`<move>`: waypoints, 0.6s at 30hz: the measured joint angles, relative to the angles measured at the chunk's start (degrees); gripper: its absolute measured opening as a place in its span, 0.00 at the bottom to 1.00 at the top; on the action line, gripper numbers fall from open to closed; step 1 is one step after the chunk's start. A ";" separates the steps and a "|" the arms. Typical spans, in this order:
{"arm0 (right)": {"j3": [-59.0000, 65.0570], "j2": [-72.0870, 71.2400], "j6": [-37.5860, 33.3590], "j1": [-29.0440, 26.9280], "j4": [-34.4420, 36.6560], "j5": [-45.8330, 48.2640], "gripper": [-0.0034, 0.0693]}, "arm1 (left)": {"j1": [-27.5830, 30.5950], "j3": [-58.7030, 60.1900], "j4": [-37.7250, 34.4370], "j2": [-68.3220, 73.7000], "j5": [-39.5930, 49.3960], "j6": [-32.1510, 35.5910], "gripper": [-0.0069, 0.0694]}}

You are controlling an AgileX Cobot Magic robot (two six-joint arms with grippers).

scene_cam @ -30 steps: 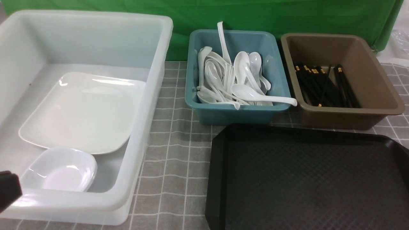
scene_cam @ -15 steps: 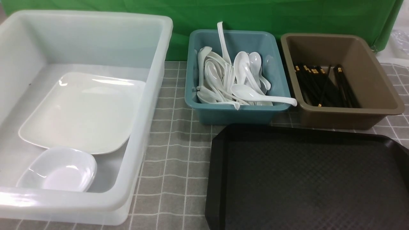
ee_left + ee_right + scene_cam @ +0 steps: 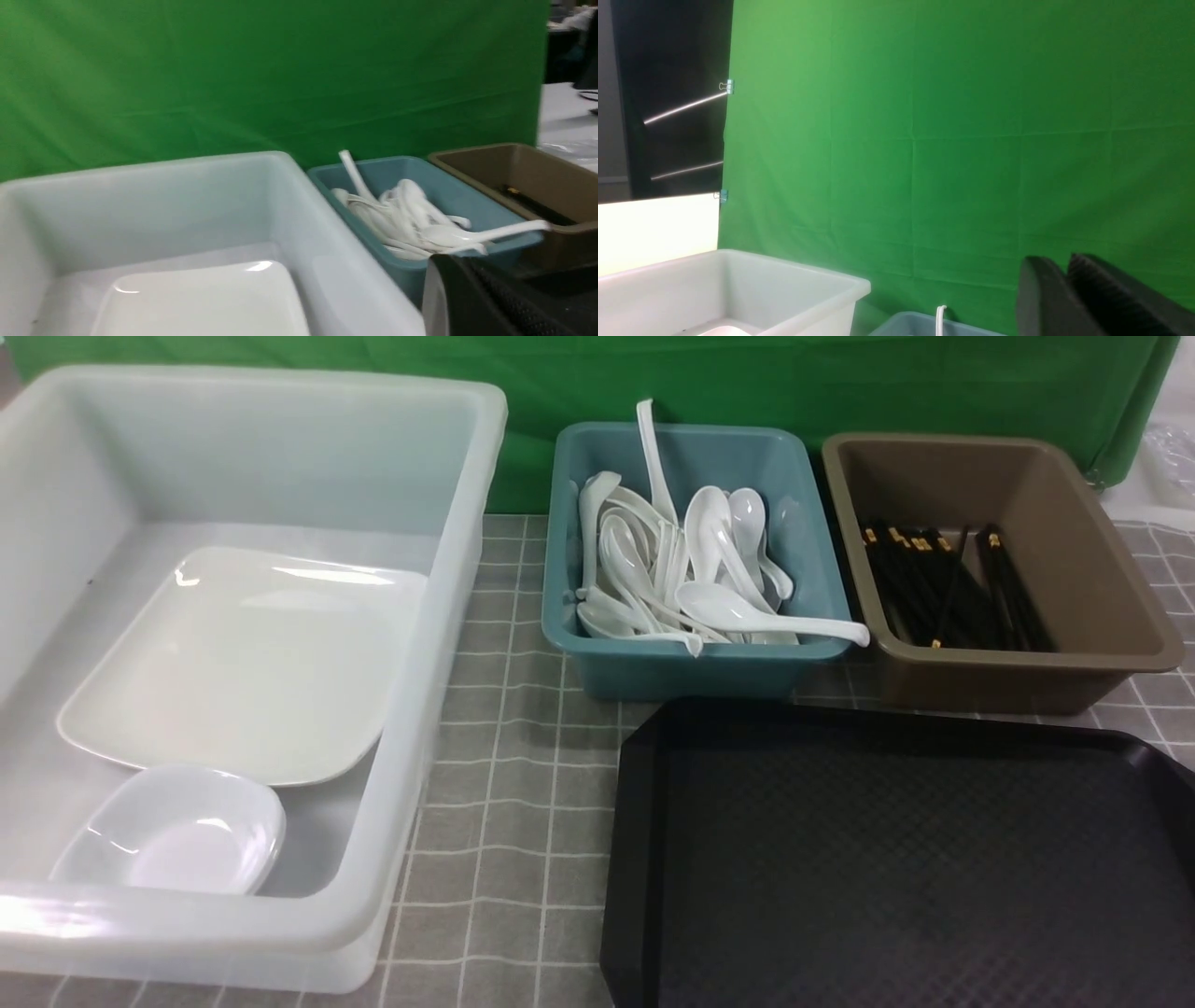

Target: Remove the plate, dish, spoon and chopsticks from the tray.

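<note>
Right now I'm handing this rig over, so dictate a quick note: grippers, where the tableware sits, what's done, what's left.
Left gripper and right gripper: only finger edges show in the wrist views, nothing visibly held, open or shut unclear.
Plate and dish lie in the white bin.
Spoons are in the teal bin, chopsticks in the brown tub.
Tray: bare where visible.
Done: clearing looks complete. Left: nothing apparent.

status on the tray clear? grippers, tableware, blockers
Both grippers up, holding nothing. Tray bare; plate in white bin, spoons in teal tub, chopsticks in brown tub. No blockers.
</note>
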 joint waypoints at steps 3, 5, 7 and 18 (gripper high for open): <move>0.00 0.00 0.00 0.00 0.00 0.01 0.22 | 4.59 8.10 0.63 -3.05 -6.64 -0.46 0.09; 0.00 0.00 0.00 0.00 0.00 0.01 0.23 | 7.29 12.37 0.75 -5.45 -8.03 -0.61 0.09; 0.00 0.00 0.00 0.00 0.00 0.01 0.23 | 10.46 17.36 0.87 -8.54 -8.14 -0.68 0.09; 0.00 -0.02 0.00 0.00 0.05 -0.05 0.27 | 14.98 23.21 0.80 -9.76 -4.62 -0.80 0.09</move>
